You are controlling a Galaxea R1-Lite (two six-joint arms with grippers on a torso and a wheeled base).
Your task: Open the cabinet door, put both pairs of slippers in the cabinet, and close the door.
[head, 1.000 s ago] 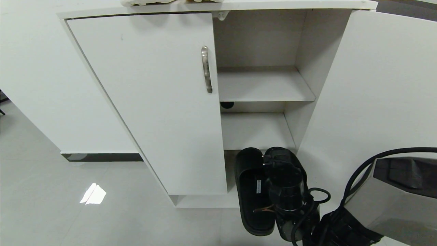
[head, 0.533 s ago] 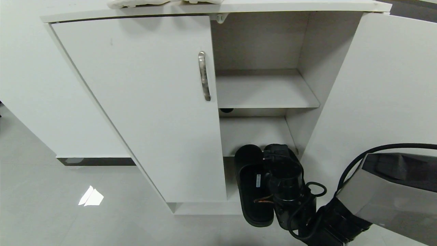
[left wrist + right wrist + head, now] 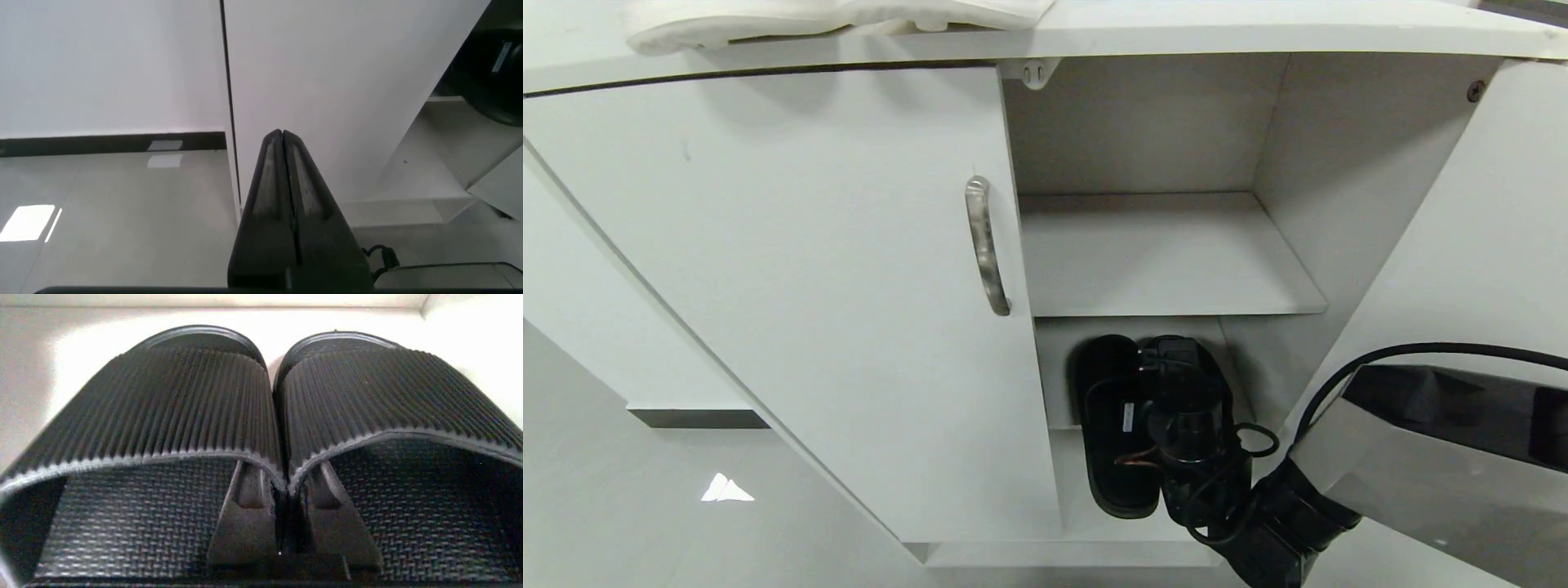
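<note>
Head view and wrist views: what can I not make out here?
Head view: the black slippers, partly under the right arm.
Head view: whatever lies behind the closed left door.
Head view: the white cloth, cut by the upper edge.
Right wrist view: the slippers' heels, cut by the edge.

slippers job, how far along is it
Done: the right door stands open. In hand: the right gripper pinches the black slippers together at the lower compartment's mouth. Left: release them inside, stow the second pair, close the door.
</note>
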